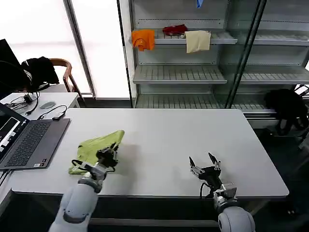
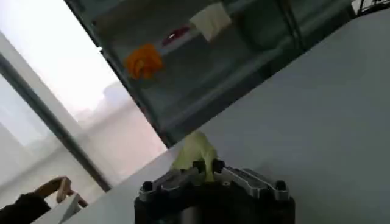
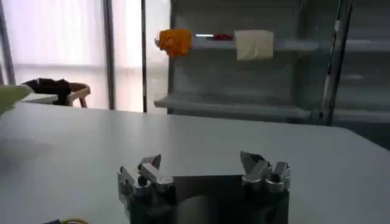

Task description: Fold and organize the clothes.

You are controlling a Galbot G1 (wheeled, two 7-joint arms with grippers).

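Note:
The lime yellow-green T-shirt (image 1: 99,146) lies crumpled on the white table (image 1: 164,140), left of centre. My left gripper (image 1: 108,155) is above the shirt's near right edge and is shut on a fold of the fabric. In the left wrist view that pinched fold of the T-shirt (image 2: 196,152) rises between the closed jaws of the left gripper (image 2: 207,168). My right gripper (image 1: 203,163) hovers open over bare table near the front edge, right of centre, well clear of the shirt. The right wrist view shows the right gripper (image 3: 202,165) with its jaws spread wide and nothing between them.
An open laptop (image 1: 26,140) sits at the table's left edge with cables (image 1: 46,112) behind it. Shelves behind the table hold an orange cloth (image 1: 143,39), a red cloth (image 1: 175,30) and a cream cloth (image 1: 198,40). A chair (image 1: 63,70) with a black garment stands back left.

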